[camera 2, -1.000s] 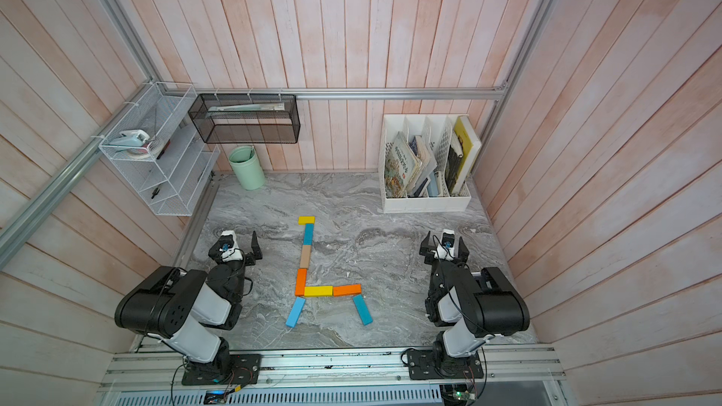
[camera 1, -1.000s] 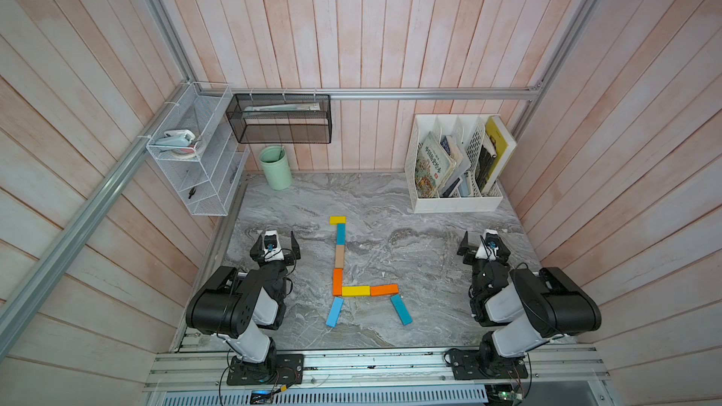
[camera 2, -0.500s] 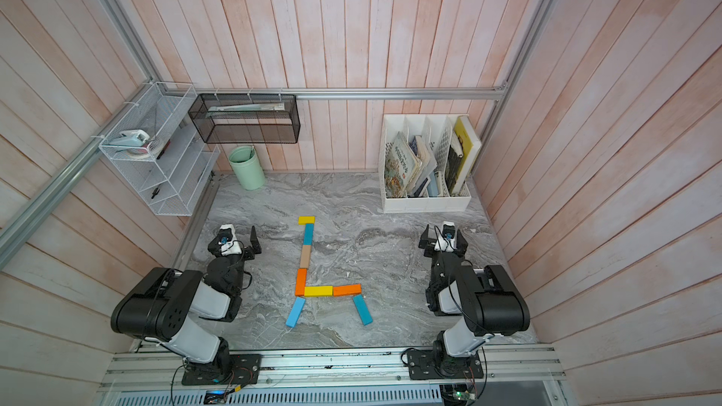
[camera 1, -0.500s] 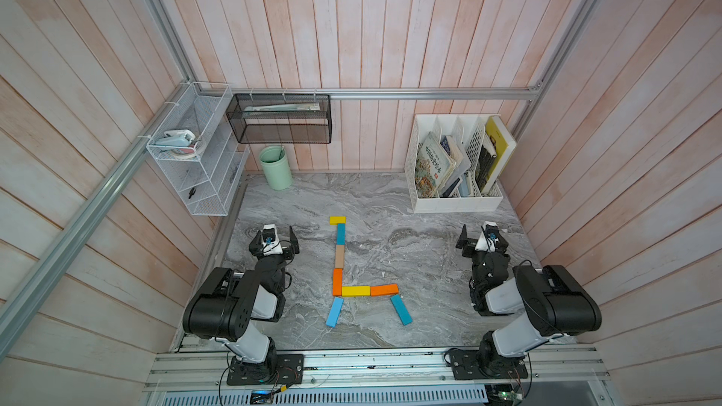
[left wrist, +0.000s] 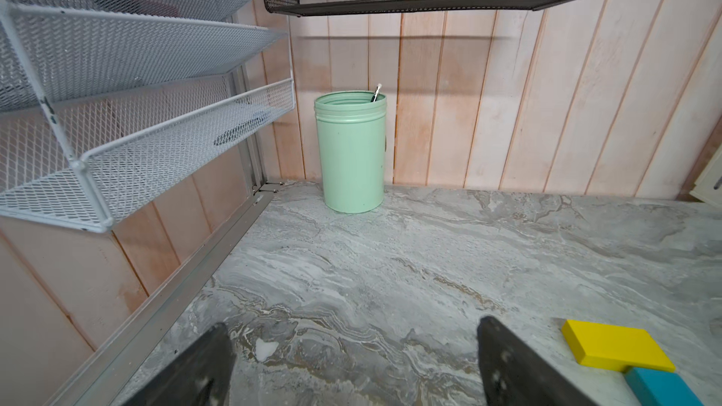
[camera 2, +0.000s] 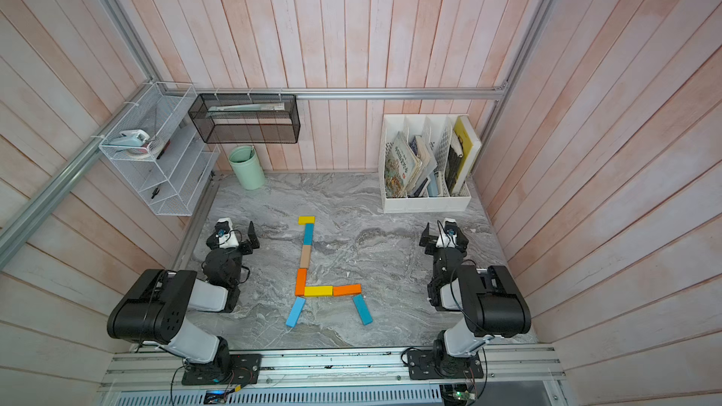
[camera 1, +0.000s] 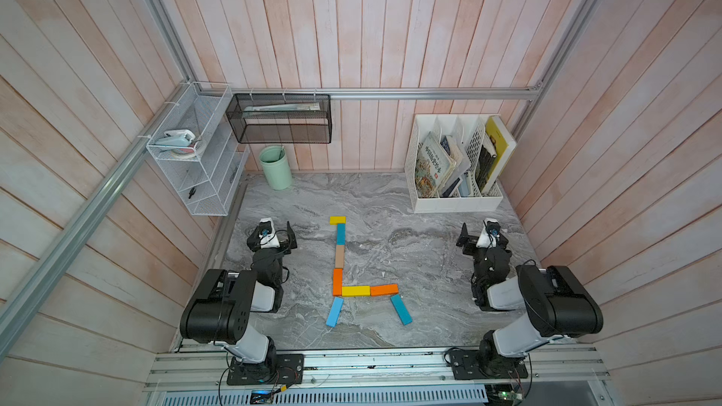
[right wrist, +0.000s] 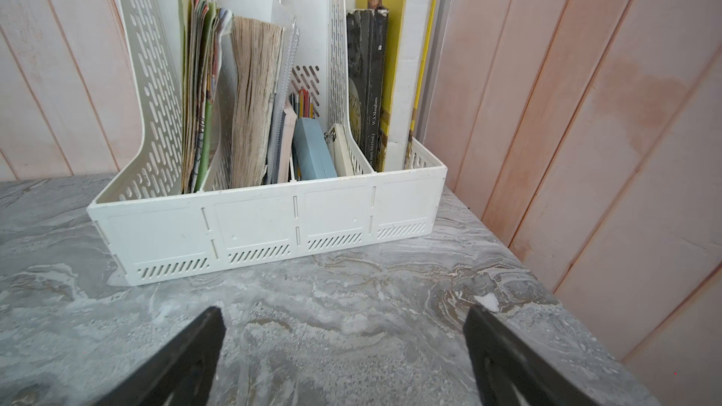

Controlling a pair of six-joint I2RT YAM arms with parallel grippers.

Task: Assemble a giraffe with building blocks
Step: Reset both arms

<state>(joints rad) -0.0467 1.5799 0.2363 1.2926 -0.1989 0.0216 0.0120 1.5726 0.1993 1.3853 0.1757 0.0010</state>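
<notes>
The giraffe of building blocks lies flat in the middle of the marble table in both top views. It has a yellow head [camera 1: 337,220], a teal [camera 1: 340,233], tan [camera 1: 339,256] and orange [camera 1: 337,281] neck, and a yellow [camera 1: 355,290] and orange [camera 1: 384,289] body. A light blue leg [camera 1: 335,311] and a teal leg [camera 1: 401,309] splay below. My left gripper [camera 1: 278,228] [left wrist: 351,326] is open and empty, left of the head. The left wrist view catches the yellow block [left wrist: 615,347] and the teal one [left wrist: 660,386]. My right gripper [camera 1: 477,230] [right wrist: 344,309] is open and empty at the far right.
A mint green cup [camera 1: 276,167] [left wrist: 351,150] stands at the back left under a black mesh basket [camera 1: 281,119]. A white wire shelf [camera 1: 195,158] hangs on the left wall. A white file holder [camera 1: 455,205] [right wrist: 265,228] with books sits at the back right, ahead of my right gripper.
Both grippers have shifted a little toward the back wall, still open. The blocks have not moved.
</notes>
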